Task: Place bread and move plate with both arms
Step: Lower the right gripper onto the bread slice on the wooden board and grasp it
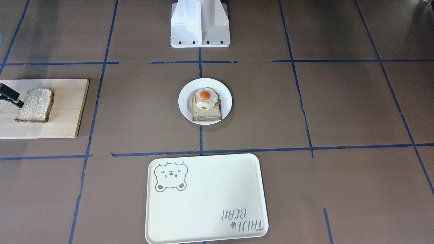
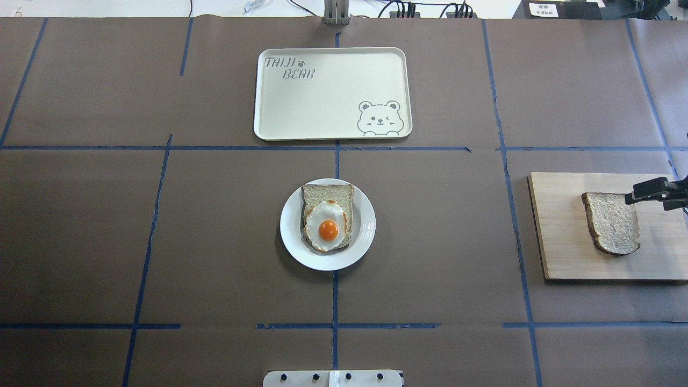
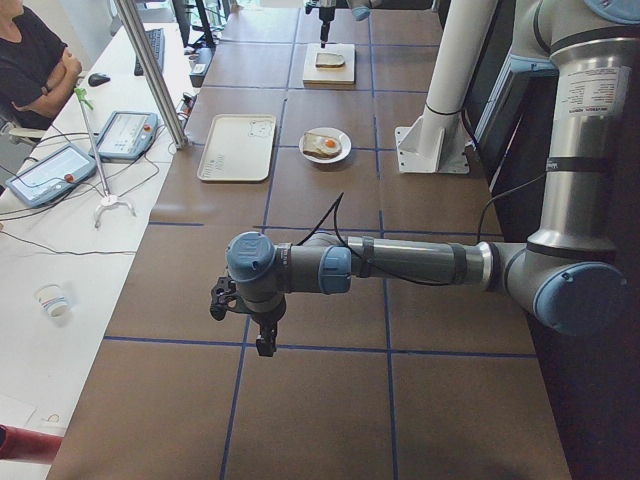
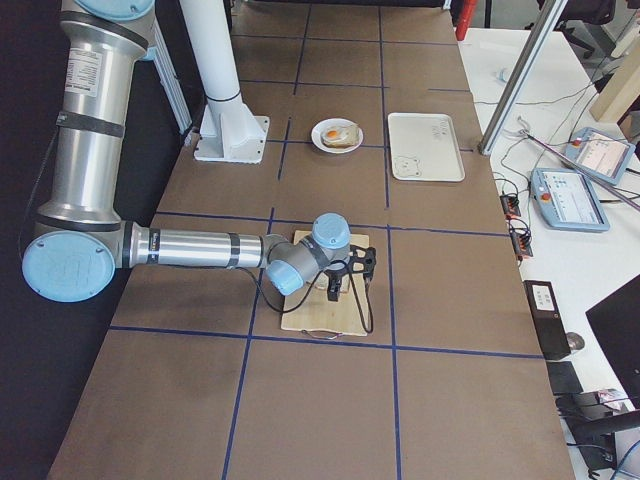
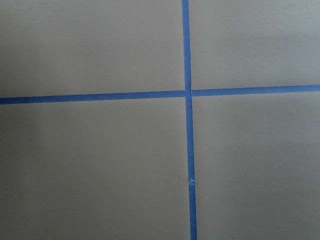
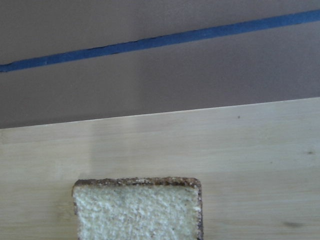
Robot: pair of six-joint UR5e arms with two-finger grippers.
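Reaching for the bread [image 2: 613, 223], I have my right gripper [image 2: 647, 200] over its squarer end on the wooden board [image 2: 559, 252]. Its fingers look spread and grasp nothing. A clean pick, I judge, means centring over the slice and closing gently across its narrow width onto the crust. The slice lies flat, its long axis across the board's short side and slightly skewed, with the rounded end toward the board's edge nearest me. The plate [image 2: 365, 236] sits well apart from the board. Whether my left gripper [image 3: 262, 340] is spread or clenched I cannot tell.
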